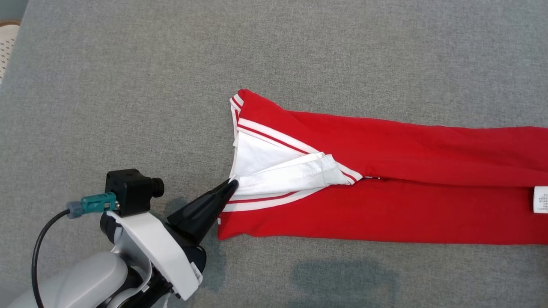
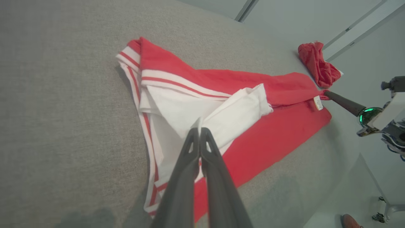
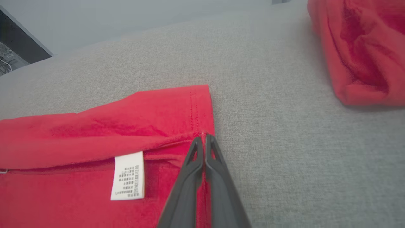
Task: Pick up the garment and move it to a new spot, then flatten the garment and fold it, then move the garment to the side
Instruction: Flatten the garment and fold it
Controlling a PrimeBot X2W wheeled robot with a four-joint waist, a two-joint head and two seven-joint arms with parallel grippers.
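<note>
The red garment point(image 1: 385, 205) is lying lengthwise on the grey padded surface point(image 1: 128, 85), folded into a long strip, with its white care label point(image 1: 540, 199) showing near one end.

The left gripper point(image 1: 233, 184) is working at the end of the strip farthest from the label. Its two dark fingers are pressing tightly together, and the left wrist view shows them pinching a thin edge of the garment's white inner fabric point(image 2: 234, 114). The red-and-white striped band point(image 1: 274, 132) is folding back around that white fabric, also at the end far from the label.

The right gripper point(image 3: 204, 137) is sitting just beside the label, on the hem side. Its fingers are likewise pressing together and are nipping the red cloth where the hem meets the folded edge. In the left wrist view, the cloth at that corner is rising slightly towards the fingertips.

A second, crumpled red garment point(image 3: 364, 53) is lying on the same surface beyond the label, apart from the hem.
</note>
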